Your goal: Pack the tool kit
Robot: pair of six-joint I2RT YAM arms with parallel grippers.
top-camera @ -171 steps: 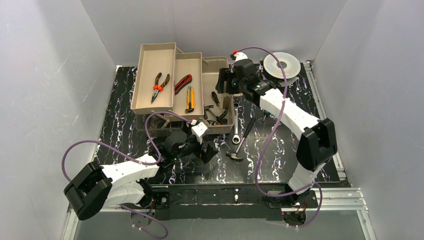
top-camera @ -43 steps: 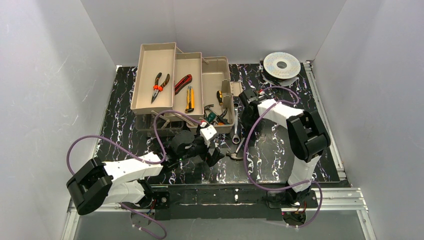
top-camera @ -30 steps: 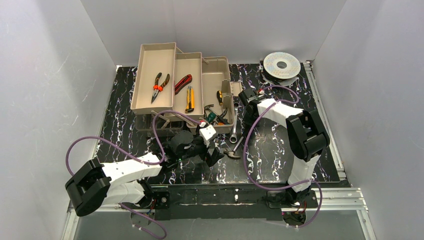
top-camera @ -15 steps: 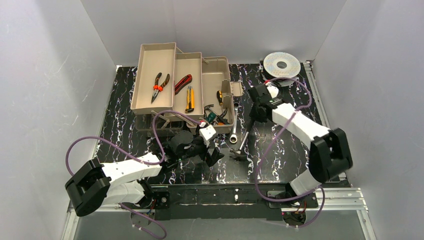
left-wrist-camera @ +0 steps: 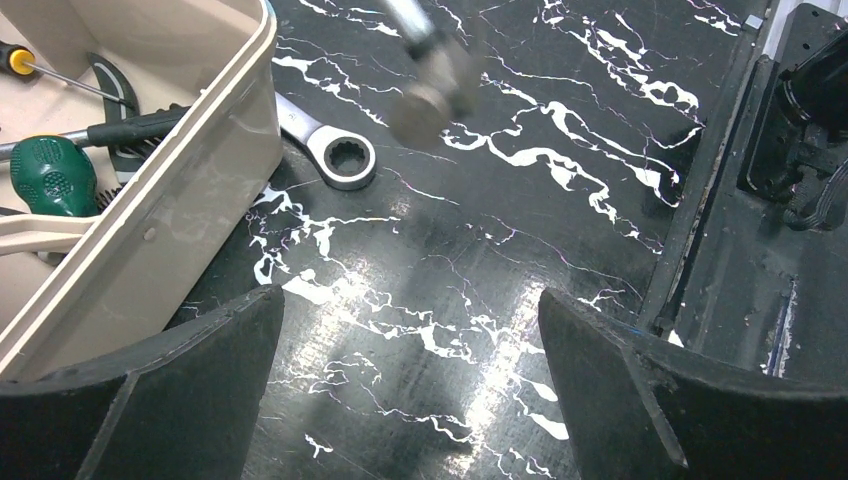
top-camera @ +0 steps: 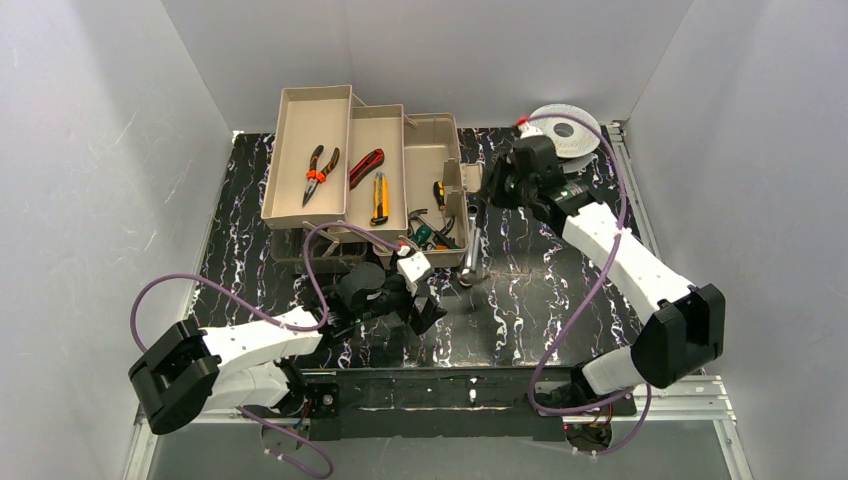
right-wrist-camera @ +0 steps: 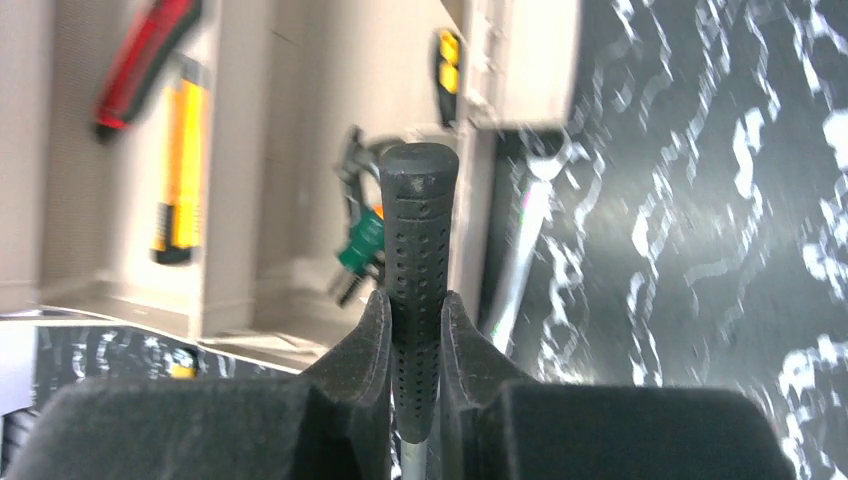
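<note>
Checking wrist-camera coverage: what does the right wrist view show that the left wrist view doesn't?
Only the right wrist view: the right gripper clamped on the hammer by its black grip, plus the yellow knife and red knife in a tray. Only the left wrist view: the left gripper, open, and the hammer's blurred metal head hanging in the air. Both: the marbled table, the toolbox, the green-handled tool inside it, and the wrench beside it.
</note>
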